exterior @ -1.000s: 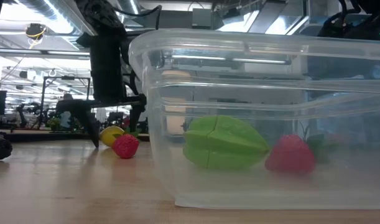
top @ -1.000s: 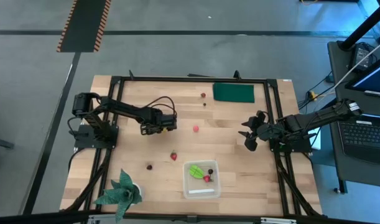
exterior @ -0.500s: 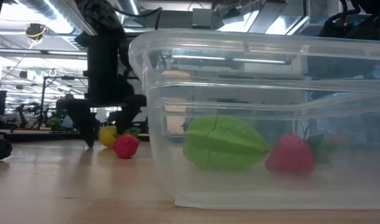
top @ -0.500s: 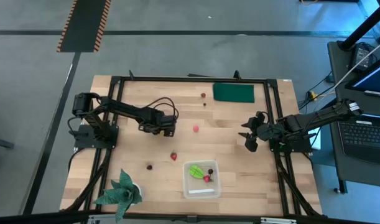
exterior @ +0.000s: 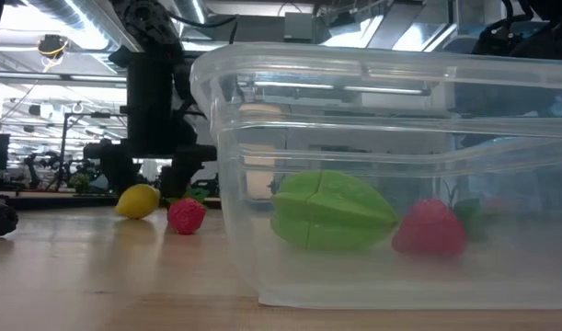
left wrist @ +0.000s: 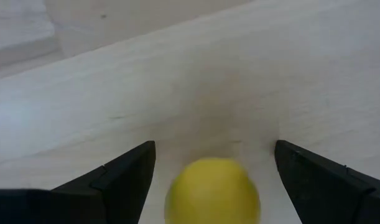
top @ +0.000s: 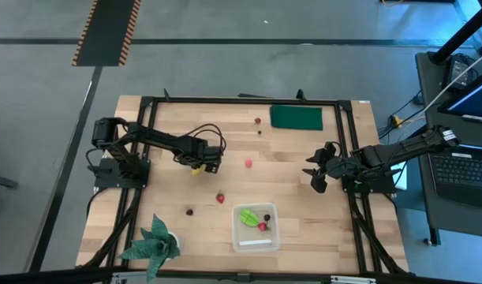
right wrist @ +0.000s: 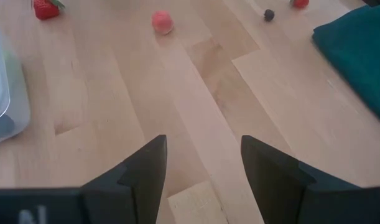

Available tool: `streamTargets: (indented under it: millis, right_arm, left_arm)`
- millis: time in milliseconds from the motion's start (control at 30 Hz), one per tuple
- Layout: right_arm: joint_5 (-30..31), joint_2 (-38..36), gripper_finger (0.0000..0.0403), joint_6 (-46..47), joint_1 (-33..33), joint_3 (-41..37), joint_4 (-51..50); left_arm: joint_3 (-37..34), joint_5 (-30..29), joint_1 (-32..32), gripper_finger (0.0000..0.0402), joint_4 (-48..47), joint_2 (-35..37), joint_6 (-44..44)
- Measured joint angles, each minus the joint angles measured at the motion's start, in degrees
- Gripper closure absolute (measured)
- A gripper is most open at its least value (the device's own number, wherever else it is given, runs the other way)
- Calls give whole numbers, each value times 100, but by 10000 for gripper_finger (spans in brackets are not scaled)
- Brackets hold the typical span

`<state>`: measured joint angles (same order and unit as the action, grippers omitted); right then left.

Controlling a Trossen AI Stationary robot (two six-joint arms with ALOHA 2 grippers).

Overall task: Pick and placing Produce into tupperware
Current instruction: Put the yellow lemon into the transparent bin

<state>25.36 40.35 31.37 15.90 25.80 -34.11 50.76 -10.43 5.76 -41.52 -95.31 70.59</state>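
Note:
The yellow lemon (top: 196, 170) lies on the wooden table; in the left wrist view the lemon (left wrist: 213, 193) shows between my left gripper's (left wrist: 214, 147) open fingers, with a gap on each side. My left gripper (top: 199, 160) stands over it, left of the table's middle. The clear tupperware (top: 255, 227) sits near the near edge and holds a light green piece (exterior: 331, 210) and a red berry (exterior: 430, 228). A strawberry (top: 220, 198), a pink berry (top: 248, 163) and a dark one (top: 189, 211) lie loose on the table. My right gripper (top: 315, 175) waits open at the right side.
A dark green pad (top: 297, 117) lies at the far edge, with a small red piece (top: 257, 121) and a dark one (top: 259, 132) beside it. The teal leafy plant (top: 152, 243) stands at the near left corner. A black frame borders the table.
My left gripper has shifted a little toward the table's left edge. The lemon, earlier half hidden between the fingers in the low view, has moved toward the left and near side and now shows whole in front of the gripper.

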Motion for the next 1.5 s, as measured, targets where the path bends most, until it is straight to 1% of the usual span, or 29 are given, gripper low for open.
streamTargets:
  millis: [167, 267, 500, 633, 867, 1000, 1100, 1167, 1367, 1500]
  right_arm:
    - [-5, 0, 195, 53, 0, 0, 2]
    - [-7, 1, 195, 55, 0, 0, 2]
    - [-7, -1, 195, 55, 0, 0, 2]
    - [-9, -1, 195, 75, 0, 0, 2]
    - [-10, 0, 195, 119, 0, 0, 2]
    - [-10, -1, 195, 121, 0, 0, 2]
    - [-9, -2, 195, 119, 0, 0, 2]
    - [-11, 1, 195, 121, 0, 0, 2]
    - [-9, 0, 195, 124, 0, 0, 2]
    - [-11, -1, 195, 145, 0, 0, 2]
  left_arm:
    - [0, 506, -13, 81, -6, 0, 165]
    - [0, 458, -66, 81, -7, 0, 99]
    - [0, 45, -92, 81, -7, 0, 81]
    - [0, 48, -98, 87, -5, 0, -55]
    - [2, 123, -98, 111, 2, 0, -390]
    - [4, 284, -96, 119, 6, 0, -869]
    - [7, 382, -96, 119, 27, 0, -1381]
    - [7, 402, -96, 117, 78, 0, -1554]
    - [7, 432, -127, 119, 437, 0, -1569]
    - [7, 437, -154, 118, 487, 0, -1547]
